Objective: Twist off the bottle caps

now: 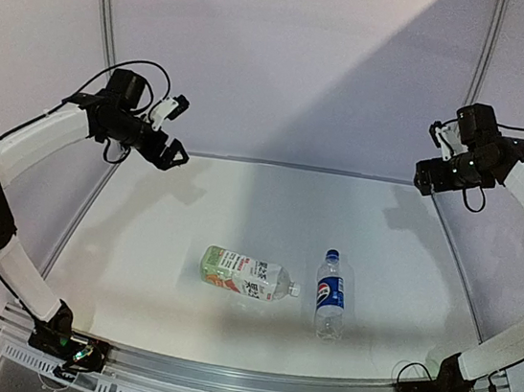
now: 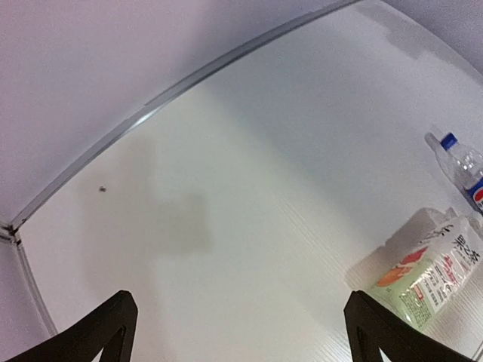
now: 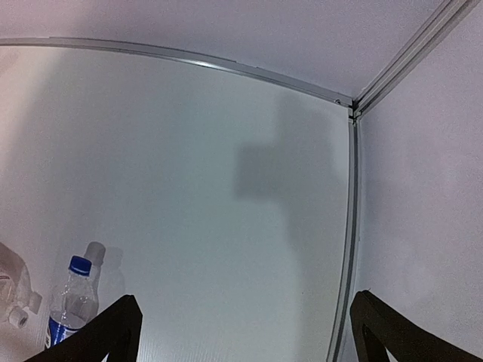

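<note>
Blue cap (image 1: 332, 256) and white cap (image 1: 294, 288) both on. Pepsi bottle (image 1: 330, 297) and wide bottle (image 1: 242, 273) lie flat, near-centre of table (image 1: 193, 206). Left tool (image 1: 176, 155) and right tool (image 1: 426, 179) hang high at far sides, fingers apart, empty. Risk: a lying bottle rolls or spins when pinched; small caps slip.

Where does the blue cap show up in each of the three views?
Top external: blue cap right of centre, on the far end of the slim Pepsi bottle.
Left wrist: blue cap at the right edge, above mid-height.
Right wrist: blue cap in the lower left.
Shared landmark: the wider bottle lying beside it, visible in all three views.
</note>
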Available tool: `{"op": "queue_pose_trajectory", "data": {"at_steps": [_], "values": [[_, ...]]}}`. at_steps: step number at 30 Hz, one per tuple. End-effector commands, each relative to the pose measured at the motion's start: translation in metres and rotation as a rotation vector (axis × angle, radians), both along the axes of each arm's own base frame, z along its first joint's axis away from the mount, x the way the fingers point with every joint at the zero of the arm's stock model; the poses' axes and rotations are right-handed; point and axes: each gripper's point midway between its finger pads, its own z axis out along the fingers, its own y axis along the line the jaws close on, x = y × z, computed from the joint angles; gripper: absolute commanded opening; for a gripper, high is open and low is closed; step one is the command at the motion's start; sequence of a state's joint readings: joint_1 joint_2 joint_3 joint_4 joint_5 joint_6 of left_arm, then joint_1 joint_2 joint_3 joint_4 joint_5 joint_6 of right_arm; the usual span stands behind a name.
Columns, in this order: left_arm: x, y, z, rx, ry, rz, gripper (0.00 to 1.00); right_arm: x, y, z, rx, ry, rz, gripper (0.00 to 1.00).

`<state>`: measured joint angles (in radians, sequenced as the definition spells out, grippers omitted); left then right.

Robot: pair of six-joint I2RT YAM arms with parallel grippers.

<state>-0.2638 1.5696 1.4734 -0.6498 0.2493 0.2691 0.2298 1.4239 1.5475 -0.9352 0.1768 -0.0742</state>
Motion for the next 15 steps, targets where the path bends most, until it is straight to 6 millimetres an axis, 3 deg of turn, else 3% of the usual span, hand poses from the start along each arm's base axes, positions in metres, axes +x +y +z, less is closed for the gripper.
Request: {"op": "queue_pose_trajectory", "data": {"at_steps": [1,5,9,15], "values": [[-0.042,-0.049,-0.017,0.003,0.061,-0.246,0.99,-0.002,0.009,0.005,0.03,-0.011,0.057,0.99],[-0.095,-0.104,-0.024,0.06,0.084,-0.553,0.99,-0.029,0.045,-0.02,0.083,0.142,0.323,0.99],[-0.149,-0.138,-0.035,0.149,0.074,-0.793,0.99,-0.041,0.06,-0.017,0.152,0.155,0.407,0.99],[-0.186,-0.172,-0.066,0.268,0.069,-0.994,0.98,-0.058,0.075,-0.011,0.212,0.137,0.506,0.99]]}}
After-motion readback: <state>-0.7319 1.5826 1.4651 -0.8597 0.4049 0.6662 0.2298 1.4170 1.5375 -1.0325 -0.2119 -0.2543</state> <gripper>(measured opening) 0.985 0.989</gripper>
